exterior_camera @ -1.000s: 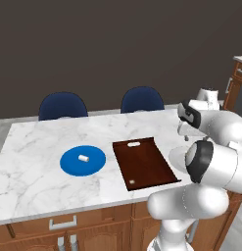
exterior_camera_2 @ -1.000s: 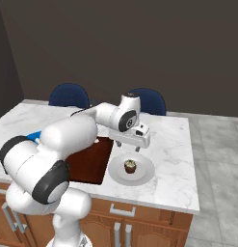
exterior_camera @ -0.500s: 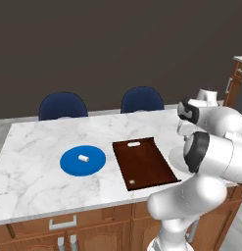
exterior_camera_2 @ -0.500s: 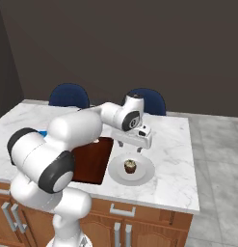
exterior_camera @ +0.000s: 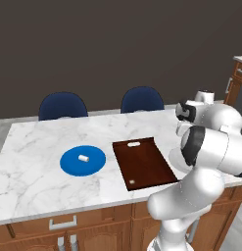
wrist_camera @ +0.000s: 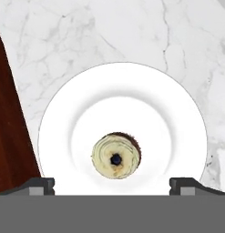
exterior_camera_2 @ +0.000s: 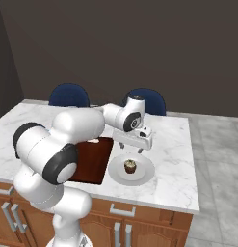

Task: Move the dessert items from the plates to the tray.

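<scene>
Hovering wide open, the gripper (wrist_camera: 112,184) hangs above the cupcake (wrist_camera: 116,155) on the white plate (wrist_camera: 177,113). Beside it lies the wooden tray (exterior_camera: 144,162); farther off, the marshmallow (exterior_camera: 83,158) rests on the blue plate (exterior_camera: 68,164).

Kitchen, marble island counter (exterior_camera: 54,176), wooden cabinet fronts (exterior_camera: 93,228), blue chairs (exterior_camera: 63,106)

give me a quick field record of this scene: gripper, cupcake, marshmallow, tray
gripper: open, hanging over the white plate
cupcake: upright at the middle of the white plate, not held
marshmallow: lying on the blue plate, left of the tray
blue plate: on the marble counter
tray: dark wood, between the two plates, no dessert on it
</scene>
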You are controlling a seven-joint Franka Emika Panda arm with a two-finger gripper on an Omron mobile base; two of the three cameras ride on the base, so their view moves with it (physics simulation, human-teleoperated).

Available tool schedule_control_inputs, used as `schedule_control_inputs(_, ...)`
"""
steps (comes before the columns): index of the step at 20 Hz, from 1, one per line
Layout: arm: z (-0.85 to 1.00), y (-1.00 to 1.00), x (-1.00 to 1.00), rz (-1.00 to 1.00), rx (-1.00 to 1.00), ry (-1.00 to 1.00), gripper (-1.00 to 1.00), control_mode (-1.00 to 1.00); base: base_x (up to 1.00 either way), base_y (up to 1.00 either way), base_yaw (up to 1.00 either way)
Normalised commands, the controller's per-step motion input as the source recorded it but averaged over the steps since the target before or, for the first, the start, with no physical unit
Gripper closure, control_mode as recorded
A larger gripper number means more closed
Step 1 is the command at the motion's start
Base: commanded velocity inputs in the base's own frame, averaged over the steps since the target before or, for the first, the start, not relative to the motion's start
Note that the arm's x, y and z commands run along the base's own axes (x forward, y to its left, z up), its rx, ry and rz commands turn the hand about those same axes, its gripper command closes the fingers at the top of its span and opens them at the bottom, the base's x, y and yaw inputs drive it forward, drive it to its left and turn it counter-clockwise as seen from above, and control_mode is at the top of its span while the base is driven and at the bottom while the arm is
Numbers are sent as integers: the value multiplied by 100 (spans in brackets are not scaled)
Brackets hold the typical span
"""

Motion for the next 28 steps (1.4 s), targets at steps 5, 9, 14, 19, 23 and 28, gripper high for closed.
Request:
schedule_control_inputs(5, -37, 0, 0, 0, 0, 7, -100, -100, 0, 0, 0)
schedule_control_inputs(9, -34, 0, 0, 0, 0, 6, -100, -100, 0, 0, 0)
schedule_control_inputs(14, -28, 0, -8, 0, 0, 1, -100, -100, 0, 0, 0)
schedule_control_inputs(19, -14, 0, -12, 0, 0, 0, -100, -100, 0, 0, 0)
schedule_control_inputs(23, -11, 0, -7, 0, 0, 0, -100, -100, 0, 0, 0)
schedule_control_inputs(28, -13, 0, 0, 0, 0, 0, -100, -100, 0, 0, 0)
